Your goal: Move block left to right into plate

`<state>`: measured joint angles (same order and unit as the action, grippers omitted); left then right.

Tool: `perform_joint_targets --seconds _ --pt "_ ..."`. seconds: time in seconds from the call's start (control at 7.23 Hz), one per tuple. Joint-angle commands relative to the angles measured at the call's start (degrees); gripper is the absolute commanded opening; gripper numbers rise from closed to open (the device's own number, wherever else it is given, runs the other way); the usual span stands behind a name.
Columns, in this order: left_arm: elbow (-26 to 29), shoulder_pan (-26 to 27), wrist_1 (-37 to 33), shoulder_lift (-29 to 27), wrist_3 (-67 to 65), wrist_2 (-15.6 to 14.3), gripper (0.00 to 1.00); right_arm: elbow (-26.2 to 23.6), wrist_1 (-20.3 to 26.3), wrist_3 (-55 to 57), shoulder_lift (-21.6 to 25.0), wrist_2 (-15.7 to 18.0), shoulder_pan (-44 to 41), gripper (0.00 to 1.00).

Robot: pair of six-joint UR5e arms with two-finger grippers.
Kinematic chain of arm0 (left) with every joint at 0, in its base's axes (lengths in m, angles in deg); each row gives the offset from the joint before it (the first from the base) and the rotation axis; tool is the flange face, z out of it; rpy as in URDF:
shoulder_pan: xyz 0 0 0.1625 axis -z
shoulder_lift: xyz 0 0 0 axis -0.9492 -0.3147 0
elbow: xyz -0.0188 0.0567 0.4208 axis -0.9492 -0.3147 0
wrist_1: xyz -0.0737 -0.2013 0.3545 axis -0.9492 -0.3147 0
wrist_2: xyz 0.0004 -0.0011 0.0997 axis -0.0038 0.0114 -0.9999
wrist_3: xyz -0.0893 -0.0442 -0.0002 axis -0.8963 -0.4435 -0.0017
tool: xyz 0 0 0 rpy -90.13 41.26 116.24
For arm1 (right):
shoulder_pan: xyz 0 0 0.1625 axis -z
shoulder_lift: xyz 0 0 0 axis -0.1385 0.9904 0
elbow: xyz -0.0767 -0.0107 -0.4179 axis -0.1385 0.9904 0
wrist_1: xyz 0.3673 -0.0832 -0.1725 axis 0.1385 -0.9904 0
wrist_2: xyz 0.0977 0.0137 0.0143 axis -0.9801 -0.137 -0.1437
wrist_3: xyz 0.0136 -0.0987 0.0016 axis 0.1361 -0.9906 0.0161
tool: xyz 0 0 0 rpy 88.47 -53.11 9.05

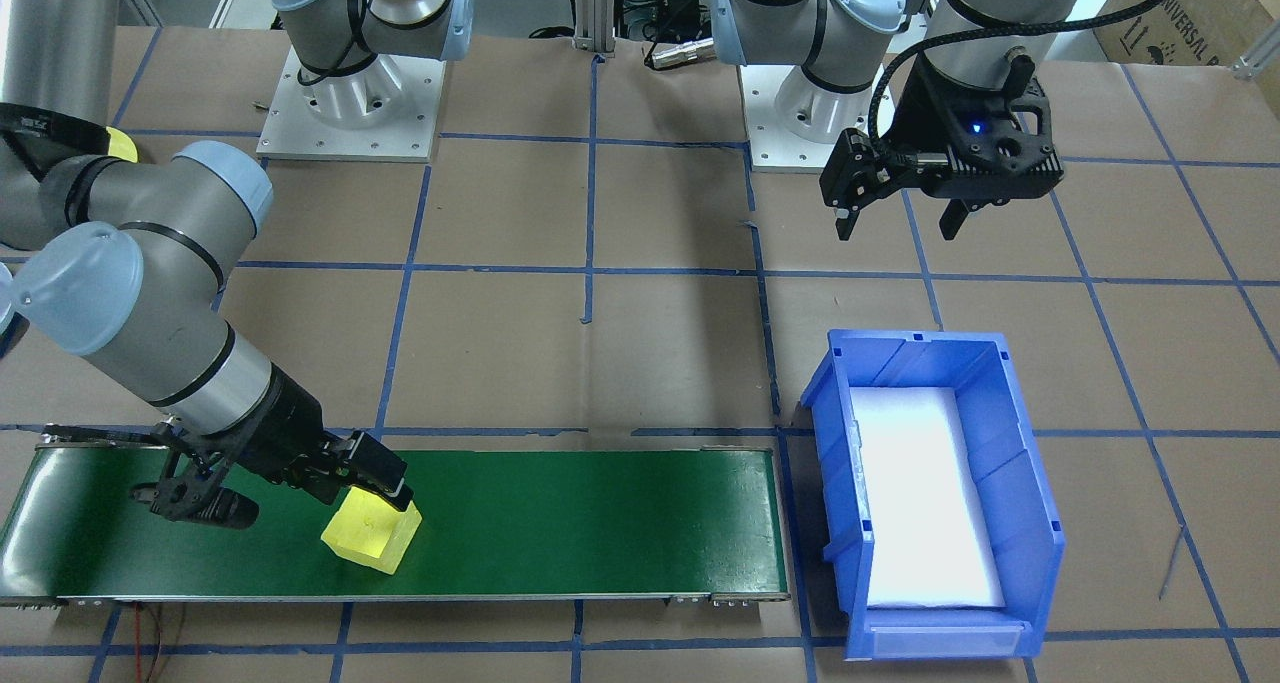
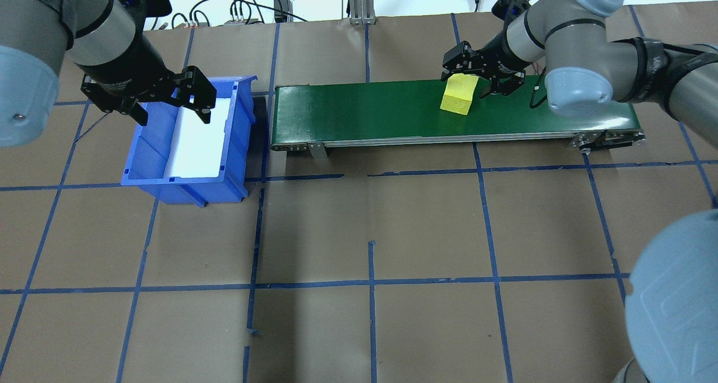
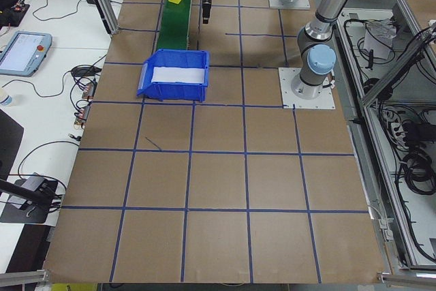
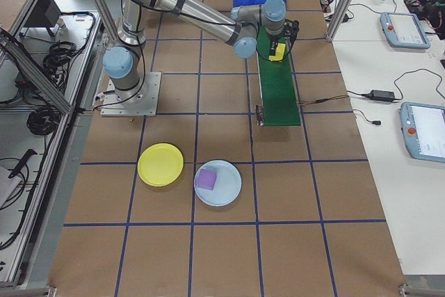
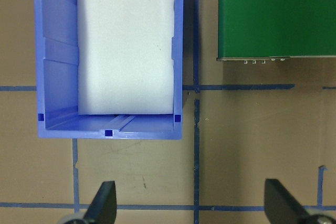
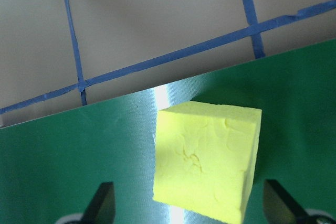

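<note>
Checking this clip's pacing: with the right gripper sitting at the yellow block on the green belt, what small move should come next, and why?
Probably lower the right gripper around the yellow block. Its fingers stand open above the block, which rests on the green belt, so it still has to come down before squeezing and lifting.

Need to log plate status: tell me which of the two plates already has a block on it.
The light blue plate, nearer the conveyor belt, holds a purple block. The yellow plate beside it is bare.
</note>
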<state>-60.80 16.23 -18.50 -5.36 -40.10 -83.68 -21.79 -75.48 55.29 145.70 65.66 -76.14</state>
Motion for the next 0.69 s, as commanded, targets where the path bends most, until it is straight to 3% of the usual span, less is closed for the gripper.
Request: perform_joint_targets --seconds 0.0,0.55 --pt "0.0 0.0 0.0 0.0 0.0 0.0 1.00 0.4 -0.5 0.0 -0.9 2.6 0.1 0.96" --pt "0.0 0.0 0.0 0.0 0.0 0.0 1.00 0.3 -0.2 -1.0 -0.4 8.4 0.9 0.23"
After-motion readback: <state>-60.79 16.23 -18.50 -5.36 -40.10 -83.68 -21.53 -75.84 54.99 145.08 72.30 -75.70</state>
